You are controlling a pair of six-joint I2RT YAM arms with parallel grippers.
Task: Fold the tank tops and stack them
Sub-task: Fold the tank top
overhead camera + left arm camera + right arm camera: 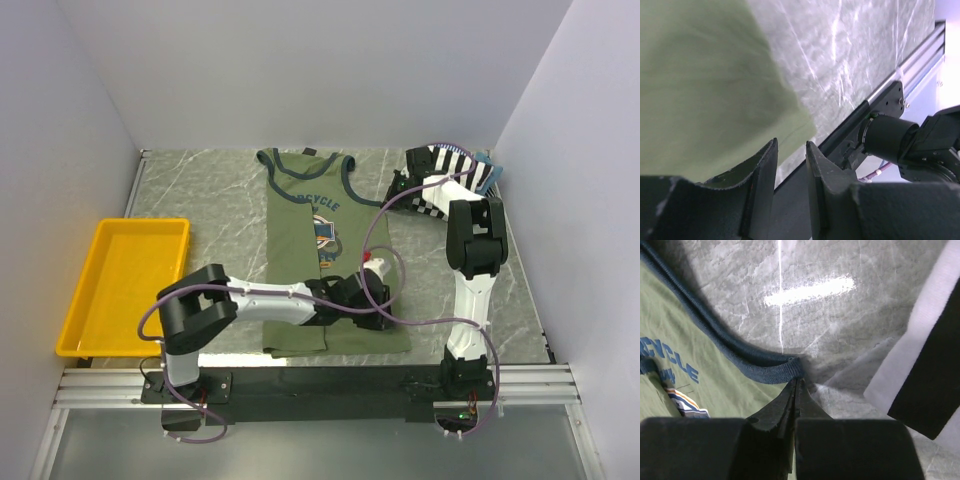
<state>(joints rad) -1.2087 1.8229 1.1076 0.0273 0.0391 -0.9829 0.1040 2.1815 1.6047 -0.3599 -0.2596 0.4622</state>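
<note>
Pinching olive tank top (715, 355) trim: right pincer (796, 385).

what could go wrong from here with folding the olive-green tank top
1. The right gripper seems to pinch only the navy trim at the edge of the olive-green cloth tank top, so it may slip out when lifted.
2. The black-and-white striped tank top lies close beside that grip, and a lift could drag it along.

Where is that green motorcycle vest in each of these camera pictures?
Top external: olive-green tank top lies mid-table.
Left wrist: olive-green tank top fills the upper left.
Right wrist: olive-green tank top at left, its navy trim reaching the centre.
Shared landmark: grey marbled tabletop.
</note>
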